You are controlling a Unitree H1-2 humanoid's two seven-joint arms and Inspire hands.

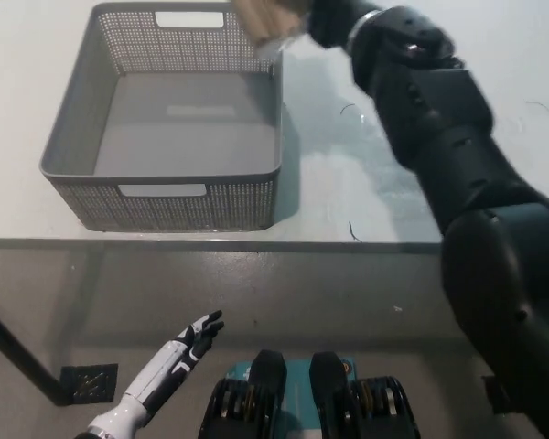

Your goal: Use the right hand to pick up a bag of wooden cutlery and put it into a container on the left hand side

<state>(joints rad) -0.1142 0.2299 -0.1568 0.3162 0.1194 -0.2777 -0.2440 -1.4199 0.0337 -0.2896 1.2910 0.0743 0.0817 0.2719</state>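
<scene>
Bag of wooden cutlery [267,20] sits at the very top of your head view, blurred and partly cut off by the picture's edge; it is off the surface [366,183] and over the far right corner of the basket [165,206], and you cannot tell whether it touches the rim there. Your right hand [328,20] is just beside the bag on its right, fingers closed on it as far as the blur lets you judge; the black right arm [439,119] runs from the lower right up across the surface to that corner.

The basket is grey with perforated walls and a slot handle in the near and far walls; it stands upright on the left part of the pale surface, close to the near edge; all you see inside it is its own smooth grey floor.

Your left hand [194,337] rests low at the lower left, below the surface's edge, fingers apart and holding nothing.
</scene>
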